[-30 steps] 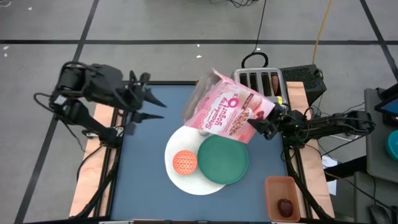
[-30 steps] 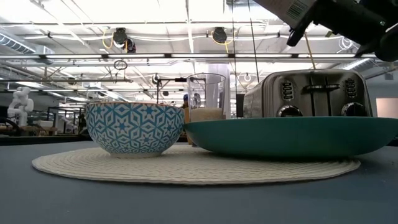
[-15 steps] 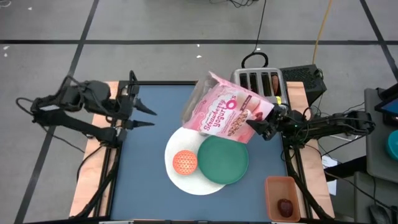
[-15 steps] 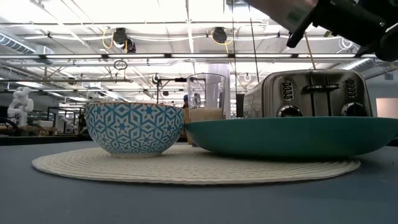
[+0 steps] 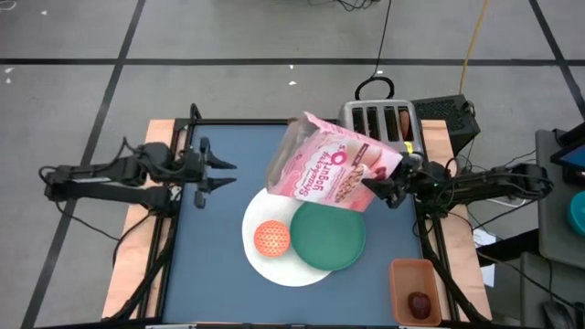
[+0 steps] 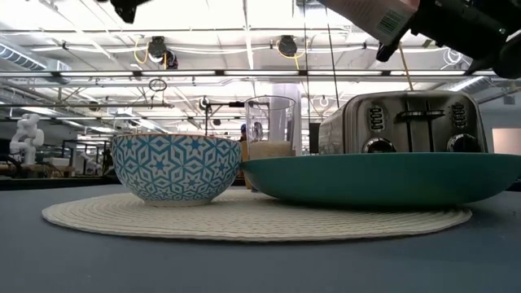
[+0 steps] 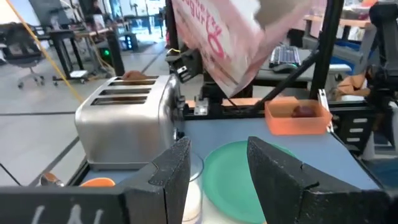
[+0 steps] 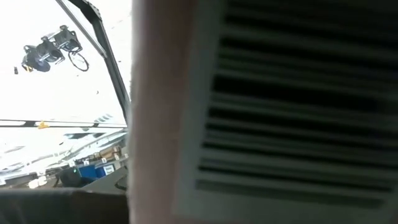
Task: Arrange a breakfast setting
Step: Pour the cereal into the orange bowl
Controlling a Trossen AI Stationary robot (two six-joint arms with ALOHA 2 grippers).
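A large white plate lies mid-table and bears a small orange bowl and a green plate. A glass with milk in it stands behind them, under a pink cereal box. My right gripper is shut on the box and holds it in the air. A dark red fruit lies in an orange tray at the near right. My left gripper hovers over the table's left part, open and level, pointing right, with nothing between its fingers. My right gripper pinches the pink cereal box by its lower right corner, coming from the table's right side and slanting upward. The box is lifted clear and tilted, its other end reaching up and toward the far left. Its barcode panel fills the right wrist view.
A silver four-slot toaster stands at the far right edge, with something brown in one slot. Bare blue tabletop lies left of the plates. The room beyond the table shows desks and racks.
My left gripper has come down from high above the table and drawn back toward the left edge, tipping level; its fingers stay apart. The pink box has tipped a little in my right gripper, which has kept its place.
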